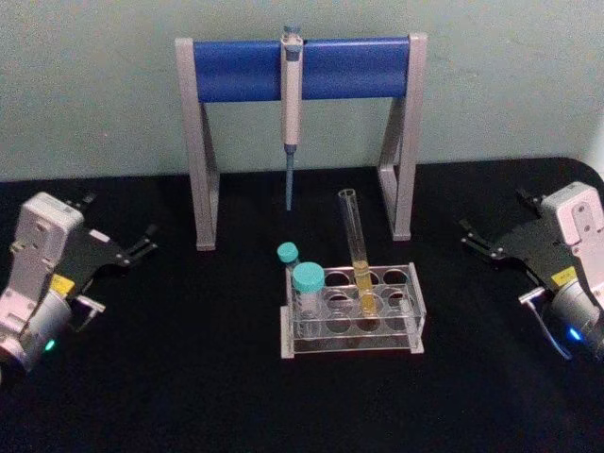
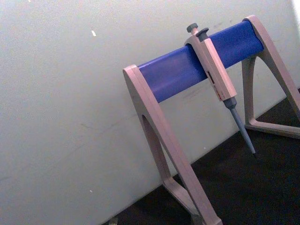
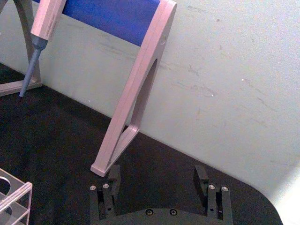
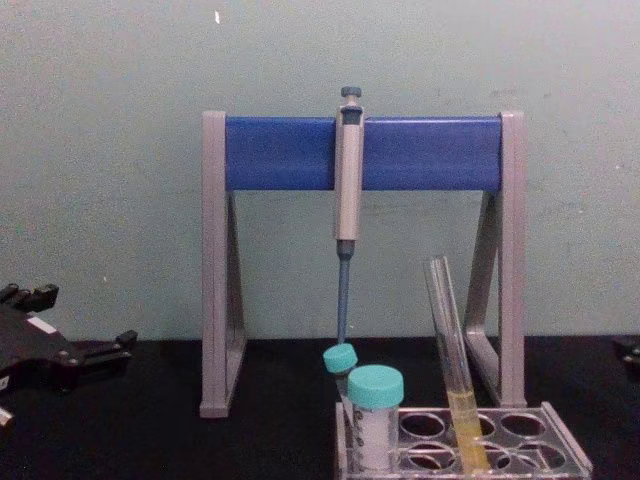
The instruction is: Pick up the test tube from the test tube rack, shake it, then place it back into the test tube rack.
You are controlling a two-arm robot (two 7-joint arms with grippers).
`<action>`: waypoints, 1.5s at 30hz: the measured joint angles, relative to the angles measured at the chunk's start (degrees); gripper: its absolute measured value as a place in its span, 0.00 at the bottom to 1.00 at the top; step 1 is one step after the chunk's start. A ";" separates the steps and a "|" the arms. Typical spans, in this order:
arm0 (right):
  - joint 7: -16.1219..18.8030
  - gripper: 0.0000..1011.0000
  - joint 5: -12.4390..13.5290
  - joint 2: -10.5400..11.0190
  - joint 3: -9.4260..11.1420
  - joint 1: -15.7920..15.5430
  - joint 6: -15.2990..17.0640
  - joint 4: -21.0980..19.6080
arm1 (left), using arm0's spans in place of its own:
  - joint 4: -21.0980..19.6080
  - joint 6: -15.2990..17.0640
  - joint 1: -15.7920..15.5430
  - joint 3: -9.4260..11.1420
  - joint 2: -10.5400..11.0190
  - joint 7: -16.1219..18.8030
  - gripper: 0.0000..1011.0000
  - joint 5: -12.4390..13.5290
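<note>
Clear glass test tube [image 1: 358, 247], slim, round-bottomed, yellow liquid low, leans in the low clear plastic test tube rack [image 1: 415, 300] (uncapped, so kept near-upright). Idle left gripper [image 1: 123, 222] and right gripper [image 1: 493, 215] flank it, well apart; jaws wide, the left's apparently so.

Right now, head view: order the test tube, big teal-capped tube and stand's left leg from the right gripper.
From the right gripper:
1. test tube, right of centre.
2. big teal-capped tube, left of it.
3. stand's left leg, far left.
</note>
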 joint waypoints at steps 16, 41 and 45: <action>0.00 0.99 0.00 0.03 0.00 0.00 0.00 0.00 | 0.00 0.00 0.00 0.00 0.00 0.00 0.99 0.00; 0.63 0.99 -0.02 -0.33 1.01 -0.21 -0.30 -0.19 | 0.00 0.00 0.00 0.00 0.00 0.00 0.99 0.00; 2.12 0.99 0.86 -0.39 2.00 -0.60 -1.21 -0.82 | 0.00 0.00 0.00 0.00 0.00 0.00 0.99 0.00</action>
